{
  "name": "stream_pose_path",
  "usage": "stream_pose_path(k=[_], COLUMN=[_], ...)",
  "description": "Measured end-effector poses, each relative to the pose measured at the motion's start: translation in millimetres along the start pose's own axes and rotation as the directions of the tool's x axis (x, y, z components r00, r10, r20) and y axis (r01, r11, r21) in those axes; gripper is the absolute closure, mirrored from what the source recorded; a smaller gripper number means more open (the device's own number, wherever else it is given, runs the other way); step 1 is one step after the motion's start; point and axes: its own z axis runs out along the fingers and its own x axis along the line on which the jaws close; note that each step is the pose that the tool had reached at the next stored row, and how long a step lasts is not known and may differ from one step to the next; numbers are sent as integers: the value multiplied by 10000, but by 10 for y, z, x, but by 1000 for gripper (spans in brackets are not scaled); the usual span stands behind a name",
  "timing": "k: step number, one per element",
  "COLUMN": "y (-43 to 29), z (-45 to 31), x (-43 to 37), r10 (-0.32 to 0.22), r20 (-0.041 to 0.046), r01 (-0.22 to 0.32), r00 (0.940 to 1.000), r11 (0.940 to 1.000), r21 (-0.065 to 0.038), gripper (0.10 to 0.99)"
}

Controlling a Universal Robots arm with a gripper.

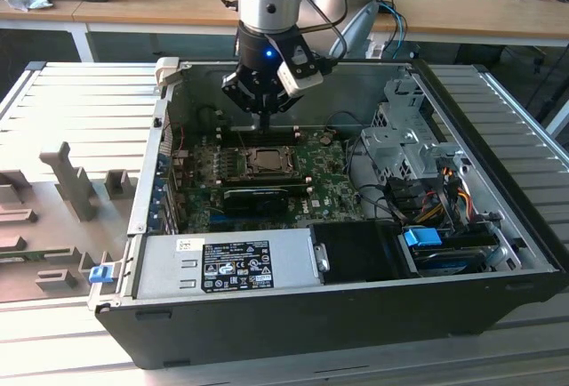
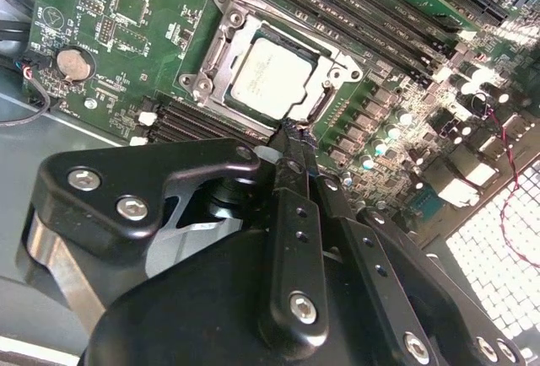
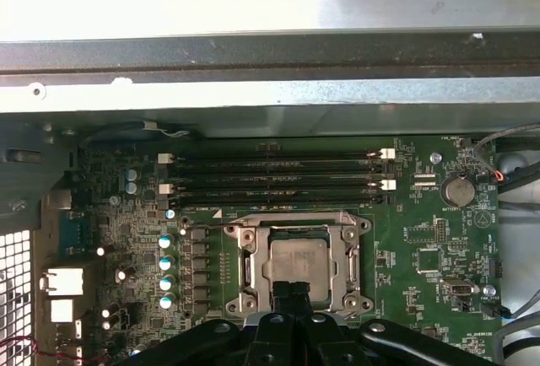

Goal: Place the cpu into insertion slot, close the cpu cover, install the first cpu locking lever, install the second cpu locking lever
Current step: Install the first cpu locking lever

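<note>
1. At the exterior view's left, a grey slatted tabletop (image 1: 71,92) carries several grey fixture blocks (image 1: 69,181). A small blue clip (image 1: 100,272) sits at the near corner of an open computer case (image 1: 293,324).
2. At lower centre of the exterior view, a grey power supply (image 1: 222,261) lies inside the case. It has a black-and-white label (image 1: 236,266) whose print is too small to make out. No other writing can be read.
3. At centre, the green motherboard (image 1: 329,192) lies flat in the case. The cpu (image 3: 297,261) sits in its socket. The cpu cover (image 3: 253,265) appears to be lowered around it, with the pale chip top showing through the cover's window.
4. The arm hangs over the socket. The gripper (image 2: 295,134) has its fingers pressed together with nothing visible between them. In the second wrist view its tips are at the socket's edge, just beside the cover.
5. Judging by that, the work has reached the cover or a locking lever. I cannot tell whether either lever is latched.
6. To do this step well, the tips should probably bear on the thin lever wire alone, not on the chip top or the cover. The push should be slow and steady so the lever hooks under its tab. The memory slots (image 3: 274,176) lie close by and should not be knocked.
7. At the exterior view's right stands a silver drive cage (image 1: 404,137). Below it are coloured cables and a blue connector (image 1: 422,237).
</note>
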Motion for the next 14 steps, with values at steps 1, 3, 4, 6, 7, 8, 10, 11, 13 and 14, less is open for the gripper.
stream_pose_path(k=[1,3,4,6,7,8,10,11,13,14], y=[0,0,0,0,0,0,0,-1,-2,-2], z=[0,0,0,0,0,0,0,0,-1,0], x=[1,2,2,3,5,7,10,22,54,65], r10=[0,0,0,0,1,2,0,1,0,0], r20=[0,0,0,0,0,0,0,0,0,0], r01=[0,0,0,0,-1,-2,0,-1,0,0], r00=[10000,10000,10000,10000,10000,10000,10000,10000,10000,10000], r11=[10000,10000,10000,10000,10000,10000,10000,10000,10000,10000], r21=[0,1,0,1,0,1,1,0,-1,-2], gripper=[980,980,980,980,980,980,980,980,980,980])
